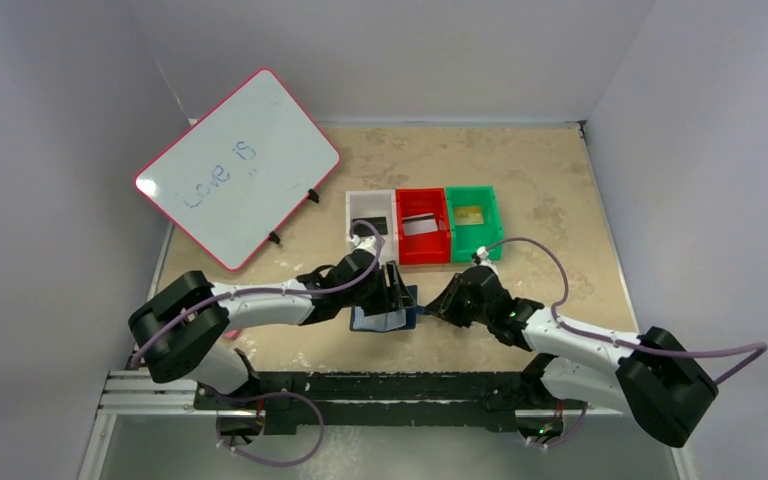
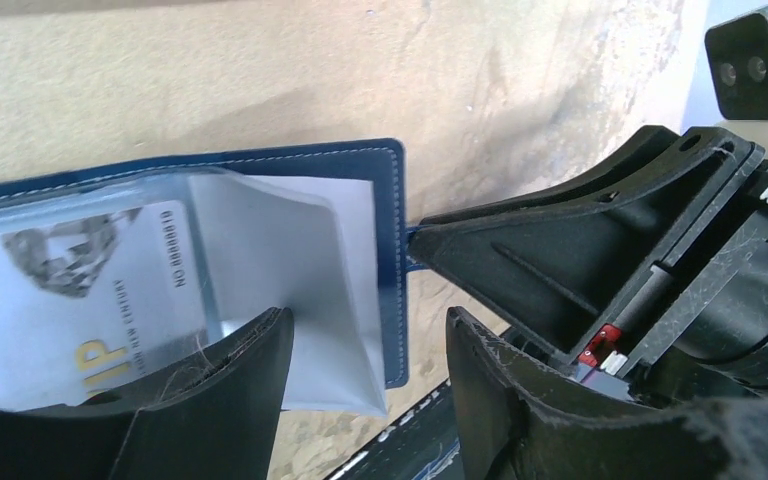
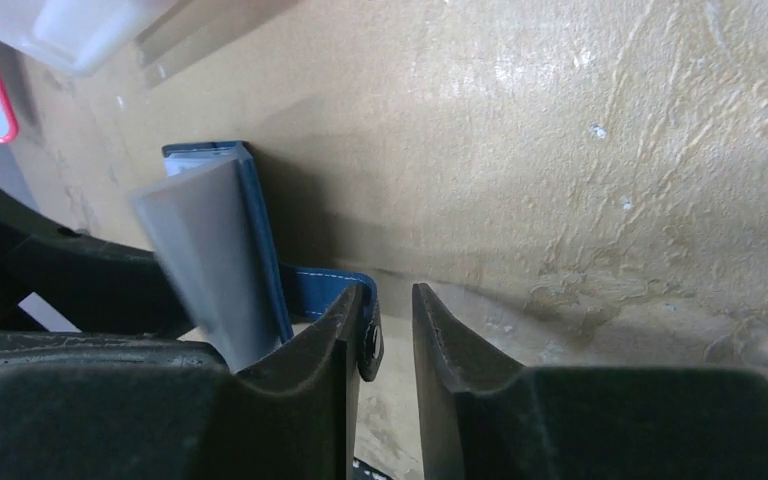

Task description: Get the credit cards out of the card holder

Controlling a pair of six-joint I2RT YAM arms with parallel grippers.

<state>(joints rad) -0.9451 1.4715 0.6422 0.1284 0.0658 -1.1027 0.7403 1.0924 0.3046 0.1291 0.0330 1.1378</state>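
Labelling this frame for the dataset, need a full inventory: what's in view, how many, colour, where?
Dark navy-blue bifold card holder: 1, open on the tan table, between the two grippers; closing tab at its right edge.
Silver-grey card: 1, still in the holder's clear pocket.
White plastic bin: 1, leftmost of the bin row; contents unclear.
Red plastic bin: 1, middle; a black and white item inside.
Green plastic bin: 1, rightmost; gold-tan card inside.
Pink-framed whiteboard: 1, propped at back left, faint writing.
Left gripper: 1, black, jaws open over the holder's pocket.
Right gripper: 1, black, jaws slightly apart at the closing tab.
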